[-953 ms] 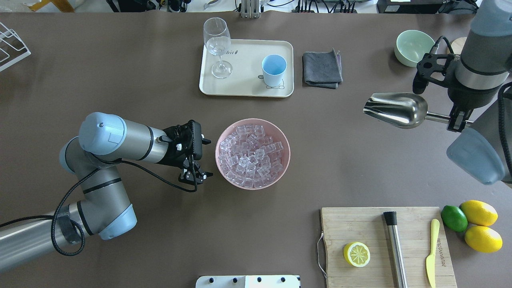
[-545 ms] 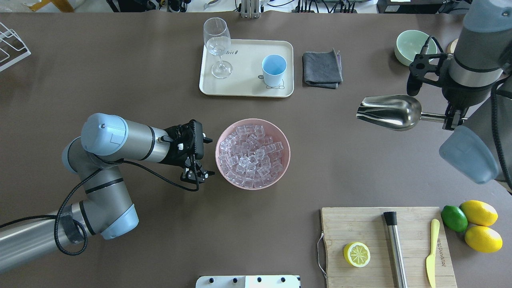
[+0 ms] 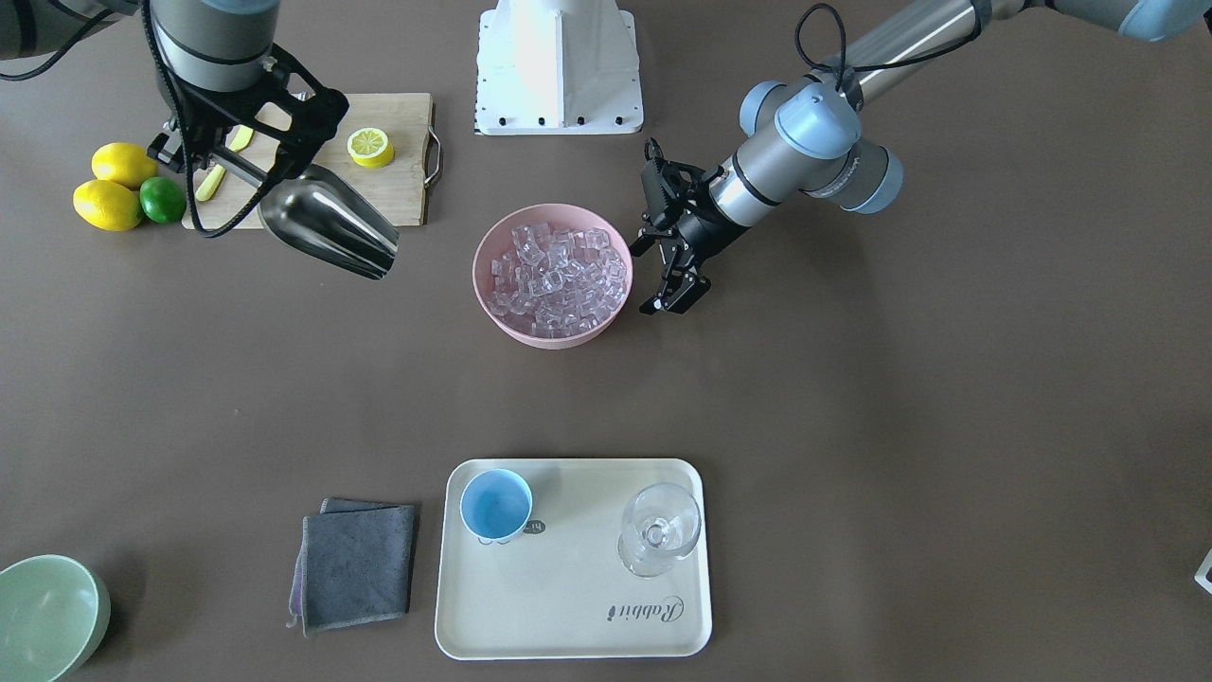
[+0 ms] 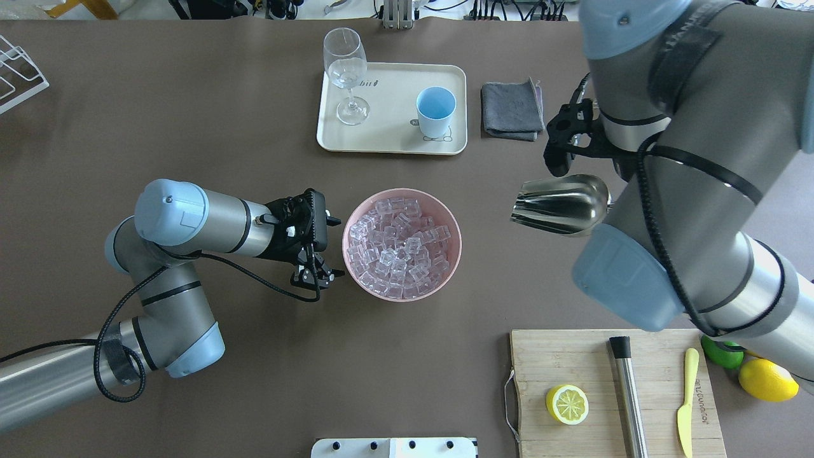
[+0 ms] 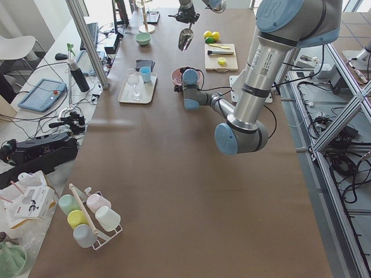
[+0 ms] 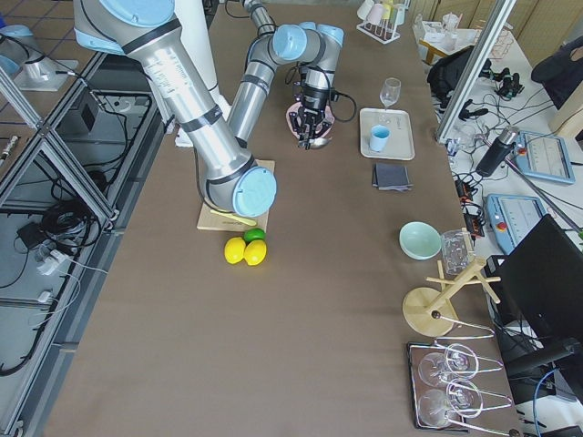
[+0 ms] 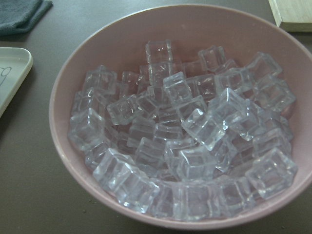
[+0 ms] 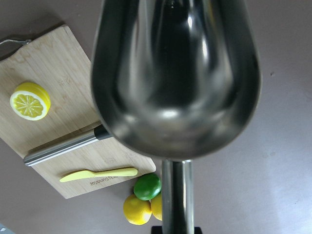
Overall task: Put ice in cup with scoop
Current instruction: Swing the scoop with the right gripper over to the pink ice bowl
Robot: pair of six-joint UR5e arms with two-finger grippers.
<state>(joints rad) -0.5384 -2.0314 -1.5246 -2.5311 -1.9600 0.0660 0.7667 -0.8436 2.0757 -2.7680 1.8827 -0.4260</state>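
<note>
Got the shiny steel scoop with the deep rounded trough (image 4: 559, 203) up in the air, pinched by its thin straight rod handle in the right gripper (image 3: 194, 156). Hangs tilted, open mouth aimed toward the round pink bowl (image 3: 554, 338), off to that bowl's right in the overhead view and not over it. Looks bare inside from the right wrist camera (image 8: 175, 73), just reflections. Can't really make out the fingers on the handle from overhead, with that big arm blocking them.

On the other side, got the left gripper (image 4: 316, 277) down low just beside the pink bowl. Fingers spread fairly wide, gripping nothing. Can't tell whether touching the rim or not.

Heaped in that bowl: loads of small clear glassy ice cubes (image 7: 185, 146), piled close to the rim.

Further back, seeing the small round cup, light blue inside (image 4: 436, 109), upright on the right part of a cream rectangular tray (image 4: 388, 137), sharing it with a clear stemmed wine glass (image 4: 346, 70) at the other end. Just beside the tray, a folded dark grey cloth (image 4: 512, 109).

Near the robot's right, a bamboo cutting board (image 4: 572, 362) carrying a lemon half (image 4: 566, 404), a steel cylinder with a black tip (image 4: 629, 401) and a yellow plastic knife (image 4: 687, 401).
</note>
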